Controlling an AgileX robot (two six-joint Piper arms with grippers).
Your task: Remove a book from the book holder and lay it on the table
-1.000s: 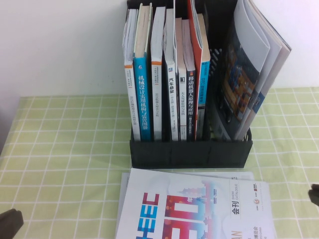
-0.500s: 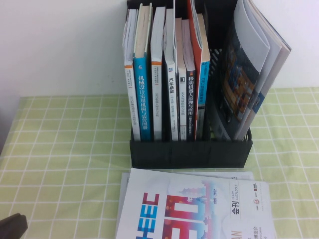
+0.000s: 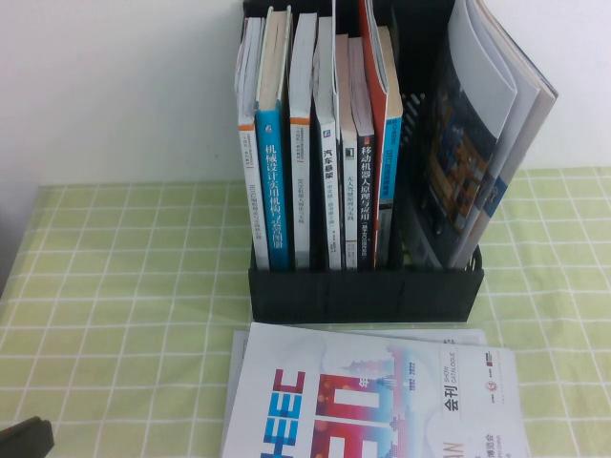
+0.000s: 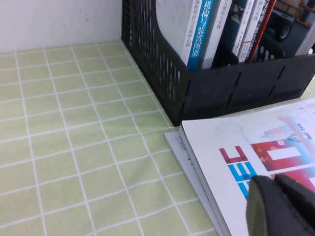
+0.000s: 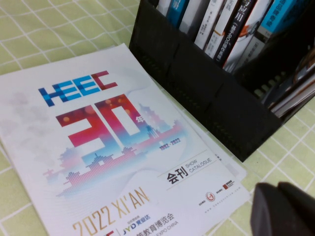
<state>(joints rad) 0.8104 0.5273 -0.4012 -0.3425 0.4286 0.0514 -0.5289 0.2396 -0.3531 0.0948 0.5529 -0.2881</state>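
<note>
High view: we count one black plastic multi-slot book holder (image 3: 366, 286) on the green checked table (image 3: 124, 315), one white glossy "HEEC" book (image 3: 372, 401) flat in front of it, lying on one more thin white magazine (image 3: 236, 377). Left gripper (image 3: 24, 441) sits at the near left edge.

Left wrist view: left gripper (image 4: 283, 206) looks clenched, empty, high above the table, left of the book.

Right wrist view: right gripper (image 5: 285, 209) clenched, empty, book just beyond it.
</note>
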